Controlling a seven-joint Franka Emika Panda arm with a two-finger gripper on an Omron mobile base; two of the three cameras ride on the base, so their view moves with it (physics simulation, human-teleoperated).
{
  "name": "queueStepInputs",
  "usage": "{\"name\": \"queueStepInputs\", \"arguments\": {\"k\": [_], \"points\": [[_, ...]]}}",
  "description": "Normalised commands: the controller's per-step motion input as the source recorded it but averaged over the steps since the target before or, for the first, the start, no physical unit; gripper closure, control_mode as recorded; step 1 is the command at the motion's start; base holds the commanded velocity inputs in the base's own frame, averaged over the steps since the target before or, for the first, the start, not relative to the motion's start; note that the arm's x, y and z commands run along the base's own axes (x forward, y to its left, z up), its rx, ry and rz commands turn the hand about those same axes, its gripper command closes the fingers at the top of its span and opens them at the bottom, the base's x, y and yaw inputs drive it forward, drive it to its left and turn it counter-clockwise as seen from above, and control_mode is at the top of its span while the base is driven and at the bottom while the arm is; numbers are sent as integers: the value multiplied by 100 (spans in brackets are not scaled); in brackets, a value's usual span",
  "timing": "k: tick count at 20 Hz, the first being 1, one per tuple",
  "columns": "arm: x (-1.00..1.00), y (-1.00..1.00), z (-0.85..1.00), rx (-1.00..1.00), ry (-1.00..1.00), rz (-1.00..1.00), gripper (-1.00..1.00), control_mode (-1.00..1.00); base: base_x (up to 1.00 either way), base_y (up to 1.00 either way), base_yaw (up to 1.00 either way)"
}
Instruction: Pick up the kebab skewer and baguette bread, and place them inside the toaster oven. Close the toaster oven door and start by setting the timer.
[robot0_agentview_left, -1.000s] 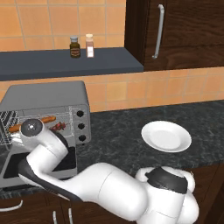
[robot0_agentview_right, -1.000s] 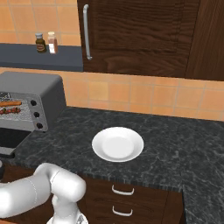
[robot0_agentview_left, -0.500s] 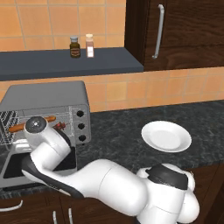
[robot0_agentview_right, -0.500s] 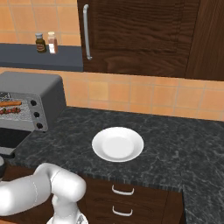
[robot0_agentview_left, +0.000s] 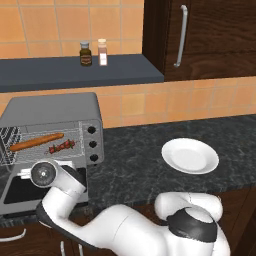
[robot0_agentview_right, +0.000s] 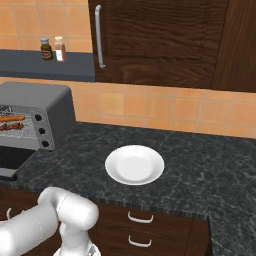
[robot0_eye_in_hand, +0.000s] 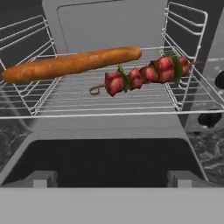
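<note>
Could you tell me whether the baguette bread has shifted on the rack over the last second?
No. The baguette bread lies in the same place against the toaster oven, beside the kebab skewer.

The arm (robot0_agentview_left: 120, 230) is glossy white, built of rounded, bulbous segments. Dark charcoal bands ring its joints, and a grey metallic disc (robot0_agentview_left: 44, 173) caps one end.

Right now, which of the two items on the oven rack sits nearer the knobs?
The kebab skewer: short stick of red-brown chunks at the rack's right end, beside the knobs. The baguette, the long orange-brown loaf, lies behind it and reaches to the left.
</note>
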Motion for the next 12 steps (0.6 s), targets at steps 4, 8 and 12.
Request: {"name": "queueStepInputs", "arguments": {"k": [4, 8, 12], "points": [[0, 3, 12, 0, -22, 0, -100, -100, 0, 0, 0], [0, 4, 37, 0, -22, 0, -100, -100, 0, 0, 0], [0, 0, 22, 0, -5, 0, -100, -100, 0, 0, 0]]}}
